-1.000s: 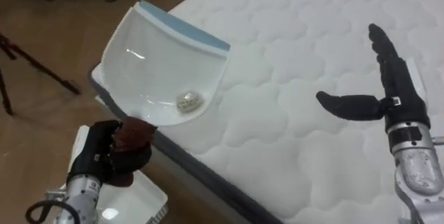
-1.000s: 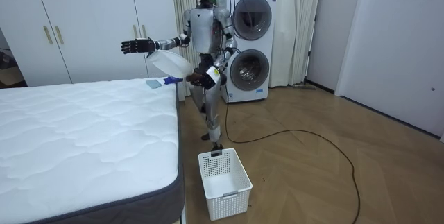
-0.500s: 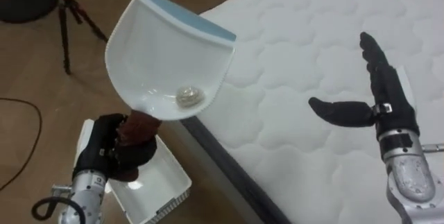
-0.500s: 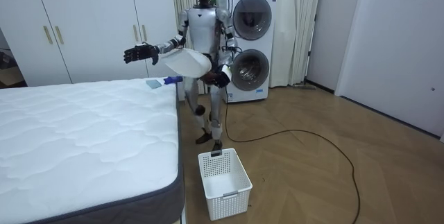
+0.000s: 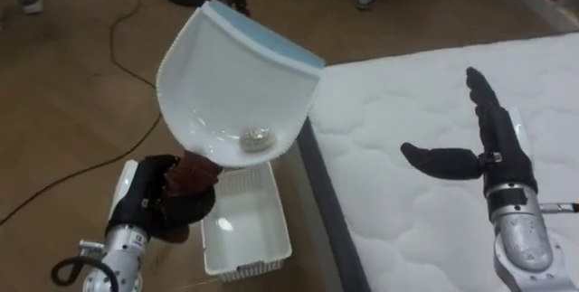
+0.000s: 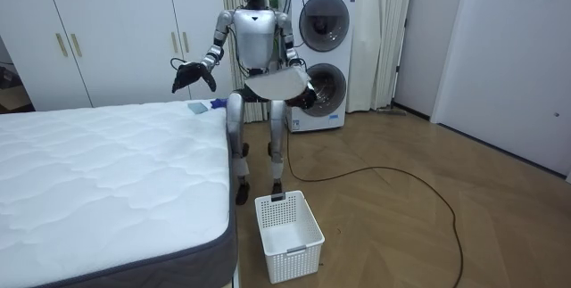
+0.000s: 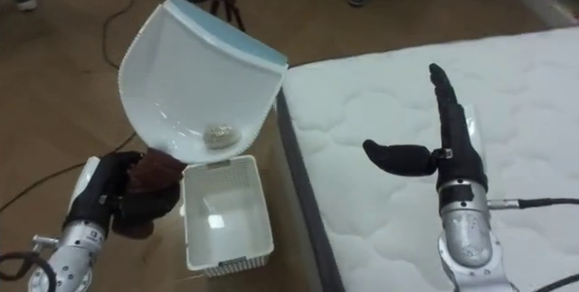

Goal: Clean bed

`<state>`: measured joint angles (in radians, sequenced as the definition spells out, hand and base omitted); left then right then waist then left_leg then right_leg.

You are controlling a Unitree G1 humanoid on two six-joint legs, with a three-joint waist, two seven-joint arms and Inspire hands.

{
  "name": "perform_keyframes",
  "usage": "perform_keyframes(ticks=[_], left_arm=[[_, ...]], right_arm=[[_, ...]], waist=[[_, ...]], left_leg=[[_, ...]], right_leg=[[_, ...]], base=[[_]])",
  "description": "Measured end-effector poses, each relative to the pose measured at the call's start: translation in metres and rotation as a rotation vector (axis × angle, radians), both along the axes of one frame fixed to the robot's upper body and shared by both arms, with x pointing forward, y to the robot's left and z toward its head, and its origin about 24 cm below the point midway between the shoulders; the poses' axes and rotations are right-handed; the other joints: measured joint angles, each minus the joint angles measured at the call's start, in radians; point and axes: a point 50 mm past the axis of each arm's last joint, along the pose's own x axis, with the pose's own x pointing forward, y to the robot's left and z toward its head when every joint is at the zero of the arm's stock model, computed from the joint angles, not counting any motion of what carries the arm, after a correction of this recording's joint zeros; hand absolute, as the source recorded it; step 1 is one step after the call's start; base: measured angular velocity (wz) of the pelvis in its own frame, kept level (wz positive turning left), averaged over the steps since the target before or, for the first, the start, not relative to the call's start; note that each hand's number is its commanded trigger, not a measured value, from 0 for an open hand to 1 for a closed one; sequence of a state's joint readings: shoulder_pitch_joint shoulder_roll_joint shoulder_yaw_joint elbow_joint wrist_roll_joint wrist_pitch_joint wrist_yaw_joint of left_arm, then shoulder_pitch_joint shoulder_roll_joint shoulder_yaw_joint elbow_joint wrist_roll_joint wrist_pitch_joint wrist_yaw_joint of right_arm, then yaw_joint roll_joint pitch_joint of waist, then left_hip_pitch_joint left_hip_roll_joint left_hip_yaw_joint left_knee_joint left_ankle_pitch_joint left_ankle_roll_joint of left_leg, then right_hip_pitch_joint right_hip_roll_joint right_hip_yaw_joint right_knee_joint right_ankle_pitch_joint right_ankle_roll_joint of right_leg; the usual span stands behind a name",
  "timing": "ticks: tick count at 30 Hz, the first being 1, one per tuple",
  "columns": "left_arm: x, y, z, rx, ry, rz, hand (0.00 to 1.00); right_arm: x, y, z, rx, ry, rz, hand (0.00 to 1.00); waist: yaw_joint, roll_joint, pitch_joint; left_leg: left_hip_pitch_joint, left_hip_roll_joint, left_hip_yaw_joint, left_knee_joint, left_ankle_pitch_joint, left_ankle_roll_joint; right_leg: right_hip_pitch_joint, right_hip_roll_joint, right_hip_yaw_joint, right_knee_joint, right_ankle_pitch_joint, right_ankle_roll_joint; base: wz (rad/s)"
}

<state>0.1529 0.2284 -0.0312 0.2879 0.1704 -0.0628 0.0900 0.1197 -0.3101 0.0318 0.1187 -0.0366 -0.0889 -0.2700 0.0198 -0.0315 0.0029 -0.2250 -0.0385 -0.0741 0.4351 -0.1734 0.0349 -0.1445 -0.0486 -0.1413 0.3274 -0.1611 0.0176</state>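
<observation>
Your left hand (image 5: 158, 197) is curled tight round the brown handle (image 5: 194, 173) of the dustpan (image 5: 231, 84), and you hold the pan with its blue-edged lip raised high and its back wall low. That tilt looks deliberate: the one crumpled scrap (image 5: 254, 136) lies in the deepest part, just above the handle, where it cannot slide out over the lip while you carry it. The pan hangs off the side of the bed (image 5: 425, 84), over bare floor, and the white basket (image 5: 242, 238) stands on the floor just beside the mattress edge, below and slightly ahead of your fist. So the load appears to be lined up for dumping, though nothing has gone into the basket yet, and its bottom looks bare. Your right hand (image 5: 496, 158) is out over the mattress, apart from it, fingers straight and together, thumb stuck out sideways; it holds nothing and touches nothing, and it probably serves only for balance. The quilted top under it looks free of litter as far as the eye views reach. In the room view you stand at the bed's corner with the basket near your feet, and a small blue item (image 6: 198, 107) lies on the far corner of the mattress; I cannot tell what it is. To empty the pan you would have to lower the lip toward the basket, and a light scrap could flutter past the rim, so keep the lip close over the opening.
</observation>
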Motion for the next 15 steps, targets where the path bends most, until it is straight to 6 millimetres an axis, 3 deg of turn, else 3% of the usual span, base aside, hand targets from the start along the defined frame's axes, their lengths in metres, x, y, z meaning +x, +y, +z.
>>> perform_keyframes(ticks=[4,8,15], left_arm=[[-0.003,0.004,-0.002,0.007,0.009,0.024,1.0],[-0.005,0.011,-0.004,0.018,0.018,0.059,1.0],[-0.009,0.015,-0.011,0.04,0.054,0.068,1.0]], right_arm=[[0.0,0.002,-0.002,0.004,0.011,0.013,0.0],[0.0,0.003,-0.004,0.023,0.025,0.029,0.0],[0.0,0.006,-0.01,0.014,0.062,0.074,0.0]], waist=[[0.043,0.002,0.0051],[0.044,-0.008,0.0138],[0.046,-0.002,0.0193]], left_leg=[[-0.001,0.004,0.001,-0.036,0.002,-0.006],[0.005,0.007,0.003,-0.043,-0.006,-0.005],[-0.035,0.005,-0.015,0.053,-0.073,-0.002]], right_leg=[[0.013,0.016,0.001,-0.017,0.0,-0.011],[0.024,0.016,0.003,-0.015,-0.011,-0.015],[0.004,0.016,-0.009,0.061,-0.07,-0.012]], base=[[0.2],[0.1],[0.09]])
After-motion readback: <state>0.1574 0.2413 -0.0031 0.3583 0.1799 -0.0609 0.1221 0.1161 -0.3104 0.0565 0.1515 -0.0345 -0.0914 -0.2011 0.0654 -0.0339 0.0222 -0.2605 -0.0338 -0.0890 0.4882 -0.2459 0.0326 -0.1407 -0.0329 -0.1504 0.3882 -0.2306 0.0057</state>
